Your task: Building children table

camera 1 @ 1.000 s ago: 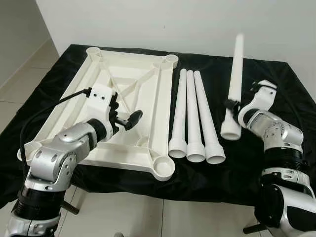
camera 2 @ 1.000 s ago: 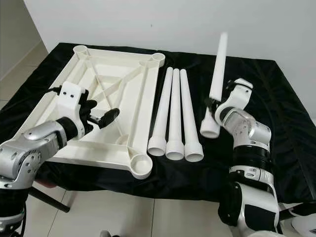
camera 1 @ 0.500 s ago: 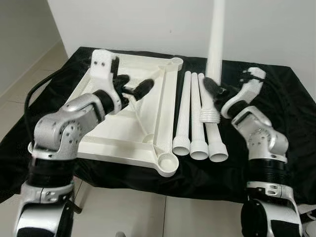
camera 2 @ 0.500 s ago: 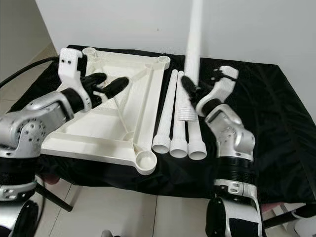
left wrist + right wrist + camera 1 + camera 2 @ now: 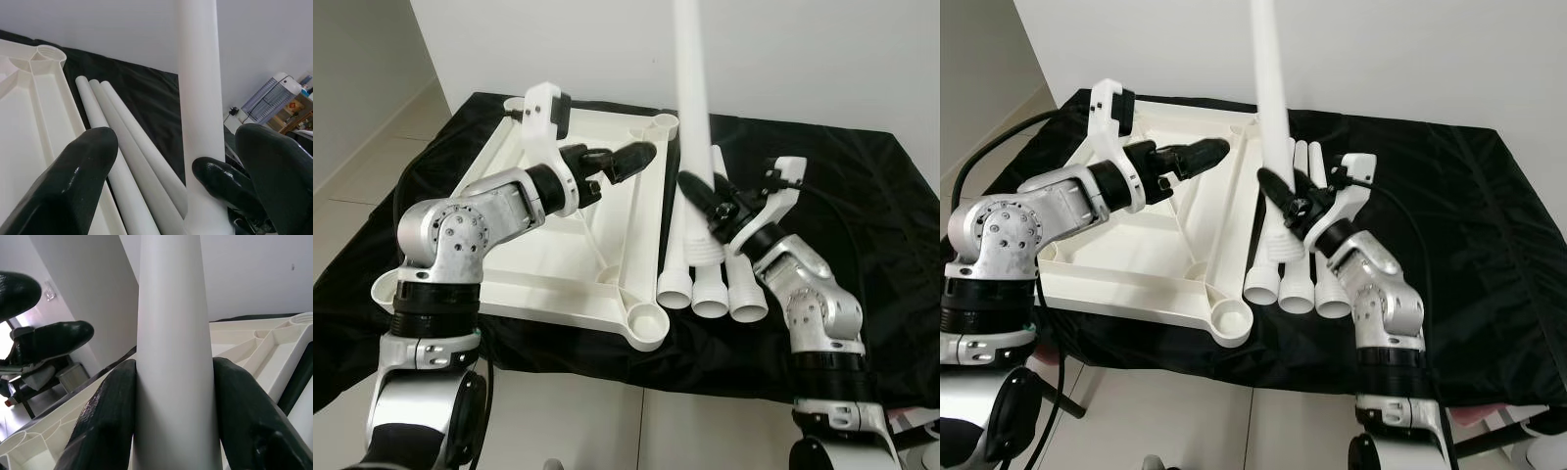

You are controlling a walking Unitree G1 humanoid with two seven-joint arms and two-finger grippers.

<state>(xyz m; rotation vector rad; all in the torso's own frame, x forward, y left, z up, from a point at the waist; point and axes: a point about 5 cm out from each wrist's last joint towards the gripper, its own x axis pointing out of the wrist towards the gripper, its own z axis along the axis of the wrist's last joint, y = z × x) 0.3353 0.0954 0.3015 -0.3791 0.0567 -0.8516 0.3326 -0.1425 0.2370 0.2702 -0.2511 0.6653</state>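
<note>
Right claw (image 5: pixel 1285 196) around upright table leg (image 5: pixel 1271 108), beside tabletop (image 5: pixel 1136 279)

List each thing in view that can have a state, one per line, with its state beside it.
White plastic tabletop: lying upside down on the black cloth, corner sockets empty.
Held white tapered table leg: upright, threaded end down.
Three white plastic legs: lying side by side on the cloth.
Right gripper: shut on the held leg.
Left gripper: open, above the tabletop.

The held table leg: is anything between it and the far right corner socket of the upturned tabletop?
Nothing visible. The right gripper holds the leg upright over three loose legs, beside the open socket; left gripper hovers nearby.
</note>
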